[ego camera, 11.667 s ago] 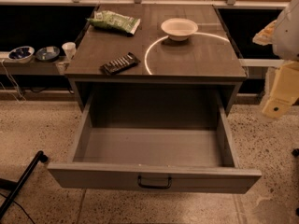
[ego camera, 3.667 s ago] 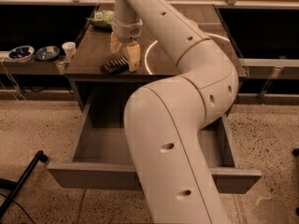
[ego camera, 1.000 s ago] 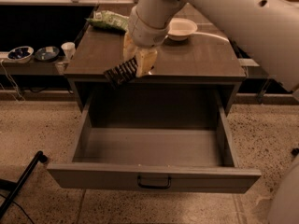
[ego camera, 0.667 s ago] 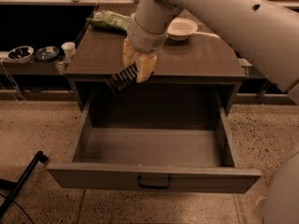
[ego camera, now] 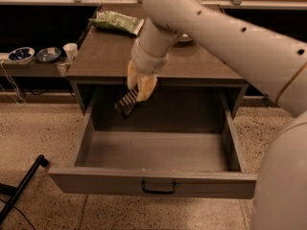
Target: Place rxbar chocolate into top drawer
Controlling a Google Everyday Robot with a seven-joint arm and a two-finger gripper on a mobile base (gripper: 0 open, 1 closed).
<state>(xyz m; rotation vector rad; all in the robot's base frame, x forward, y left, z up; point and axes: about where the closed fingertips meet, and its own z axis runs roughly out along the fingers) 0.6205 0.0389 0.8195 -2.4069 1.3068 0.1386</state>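
The rxbar chocolate (ego camera: 127,102) is a small dark bar with pale lettering. It hangs tilted in the air over the back left of the open top drawer (ego camera: 153,152). My gripper (ego camera: 139,86), with pale yellow fingers, is shut on the bar's upper end, just below the front edge of the cabinet top. The drawer is pulled fully out, with a dark handle (ego camera: 158,188) at the centre of its front panel. Its inside is bare.
A green crinkly bag (ego camera: 116,22) lies at the back left of the cabinet top (ego camera: 100,56). My white arm (ego camera: 230,37) crosses the top's right side and hides part of it. Small bowls and a cup (ego camera: 70,51) sit on a low shelf at left. A black leg (ego camera: 21,188) crosses the floor.
My gripper has carried the bar off the cabinet top, forward and down, so it now hangs over the open drawer. The drawer has not moved.
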